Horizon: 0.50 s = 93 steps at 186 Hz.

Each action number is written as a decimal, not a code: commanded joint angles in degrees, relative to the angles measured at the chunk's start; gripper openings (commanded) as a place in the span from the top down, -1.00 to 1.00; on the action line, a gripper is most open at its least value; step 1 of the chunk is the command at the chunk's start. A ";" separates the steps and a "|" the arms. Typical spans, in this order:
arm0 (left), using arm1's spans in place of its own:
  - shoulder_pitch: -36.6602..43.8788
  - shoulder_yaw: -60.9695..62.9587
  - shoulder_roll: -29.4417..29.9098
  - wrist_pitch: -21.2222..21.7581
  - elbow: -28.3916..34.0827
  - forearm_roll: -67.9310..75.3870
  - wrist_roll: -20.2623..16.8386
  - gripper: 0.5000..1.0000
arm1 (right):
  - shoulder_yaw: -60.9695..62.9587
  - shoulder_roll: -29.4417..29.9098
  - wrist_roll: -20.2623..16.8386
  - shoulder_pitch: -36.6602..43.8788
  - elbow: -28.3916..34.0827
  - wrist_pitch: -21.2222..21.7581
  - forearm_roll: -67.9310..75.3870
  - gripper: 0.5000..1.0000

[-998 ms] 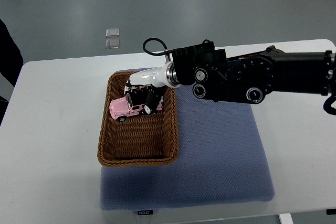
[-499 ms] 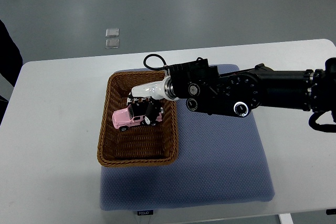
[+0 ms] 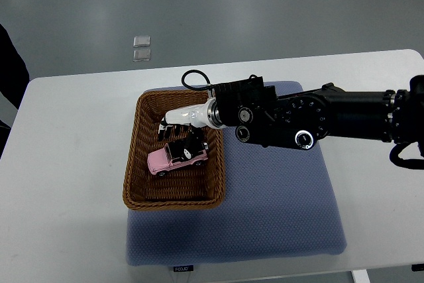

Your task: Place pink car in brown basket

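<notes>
1. Your right hand (image 3: pixel 184 127) reaches in from the right, over the far half of the brown basket (image 3: pixel 173 200).
2. The pink car (image 3: pixel 176 158) sits inside the basket, just below the fingers (image 3: pixel 193 138), tilted slightly, seemingly on the woven floor.
3. The dark fingers touch or overlap the car's roof; you cannot tell whether they are clamped on it or already parted.
4. Judged from this, the placing looks nearly done: what remains is to let go, if the hold is still on, and lift the hand clear.
5. Your left arm is not visible.

Pink car (image 3: pixel 175 158) now lower in basket (image 3: pixel 173 197) (hand (image 3: pixel 185 130) loosened).
</notes>
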 commanded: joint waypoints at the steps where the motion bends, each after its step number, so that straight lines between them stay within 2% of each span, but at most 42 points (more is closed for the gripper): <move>1: 0.00 0.00 0.00 0.00 0.02 -0.02 0.01 -1.00 | 0.07 -0.09 -0.01 0.16 0.00 0.00 0.04 -0.20; 27: 0.00 0.00 0.00 0.00 0.02 -0.02 0.01 -1.00 | 0.59 -0.53 -0.01 0.69 -0.08 -0.09 0.57 -0.42; 44: 0.00 0.00 0.00 0.00 0.02 -0.02 0.01 -1.00 | 3.23 -1.32 0.08 1.39 0.00 -0.62 0.83 -0.45; 52: 0.00 0.00 0.00 0.00 0.02 0.07 0.01 -1.00 | 4.81 -2.02 0.08 1.83 0.00 -0.71 1.00 -0.60; 93: 0.00 0.00 0.00 0.00 0.02 -0.02 0.01 -1.00 | 13.16 -8.70 0.78 1.13 -0.17 -2.02 2.15 -0.61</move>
